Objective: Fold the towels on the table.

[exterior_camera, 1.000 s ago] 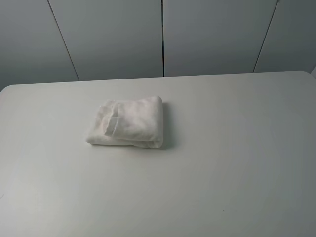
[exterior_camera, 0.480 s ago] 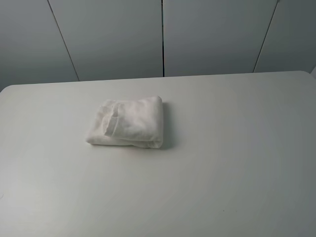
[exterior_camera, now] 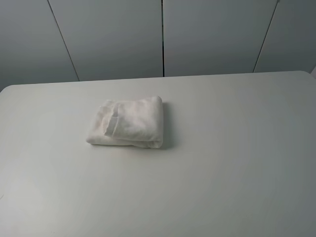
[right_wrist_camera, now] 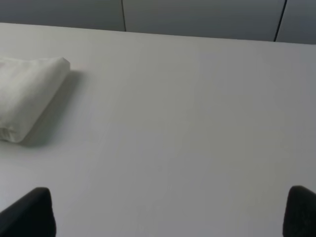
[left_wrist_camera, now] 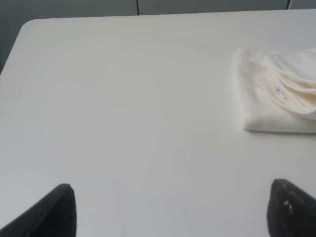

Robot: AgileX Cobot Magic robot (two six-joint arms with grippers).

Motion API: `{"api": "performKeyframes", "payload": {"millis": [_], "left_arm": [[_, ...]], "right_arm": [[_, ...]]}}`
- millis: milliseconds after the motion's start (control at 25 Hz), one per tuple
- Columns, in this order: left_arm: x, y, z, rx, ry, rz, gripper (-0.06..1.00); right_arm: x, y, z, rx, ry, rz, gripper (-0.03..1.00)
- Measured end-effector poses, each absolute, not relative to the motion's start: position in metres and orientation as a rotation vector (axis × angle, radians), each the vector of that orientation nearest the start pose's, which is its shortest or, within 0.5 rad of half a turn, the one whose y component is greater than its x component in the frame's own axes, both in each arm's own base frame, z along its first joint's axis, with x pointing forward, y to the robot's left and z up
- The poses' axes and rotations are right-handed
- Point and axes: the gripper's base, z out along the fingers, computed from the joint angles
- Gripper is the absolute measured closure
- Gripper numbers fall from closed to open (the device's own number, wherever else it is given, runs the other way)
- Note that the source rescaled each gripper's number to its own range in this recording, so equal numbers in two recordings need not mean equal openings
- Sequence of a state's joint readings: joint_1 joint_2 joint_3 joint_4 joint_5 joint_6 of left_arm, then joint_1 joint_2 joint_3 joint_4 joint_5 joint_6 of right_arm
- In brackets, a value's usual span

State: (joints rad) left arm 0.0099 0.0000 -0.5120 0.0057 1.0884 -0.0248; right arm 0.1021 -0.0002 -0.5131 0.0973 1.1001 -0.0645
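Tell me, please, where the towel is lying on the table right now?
In the exterior high view the folded towel lies left of centre on the table, toward the far edge, untouched by either arm.

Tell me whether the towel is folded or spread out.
Folded. The towel lies as a compact, thick bundle with stacked layers at its edges on the table, and neither gripper touches it.

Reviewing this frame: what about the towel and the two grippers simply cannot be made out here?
- Towel label print: too small and blurred in the left wrist view.
- Towel's inner layers: hidden by its own folds, every view.
- Towel's far part: cut off by the picture edge in both wrist views.
- Left gripper, right gripper: only dark fingertips show, the rest cut off; neither appears in the exterior high view.
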Motion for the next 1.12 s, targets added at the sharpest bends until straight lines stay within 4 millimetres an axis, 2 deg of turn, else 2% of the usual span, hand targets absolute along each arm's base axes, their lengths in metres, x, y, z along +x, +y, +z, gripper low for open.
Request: {"api": "performKeyframes", "payload": {"millis": [1120], "left_arm": [[-0.0075, -0.0001, 0.2784, -0.036, 2.06, -0.009, -0.04]], "right_arm": [[-0.009, 0.0066, 0.278, -0.165, 2.063, 0.143, -0.03]]}}
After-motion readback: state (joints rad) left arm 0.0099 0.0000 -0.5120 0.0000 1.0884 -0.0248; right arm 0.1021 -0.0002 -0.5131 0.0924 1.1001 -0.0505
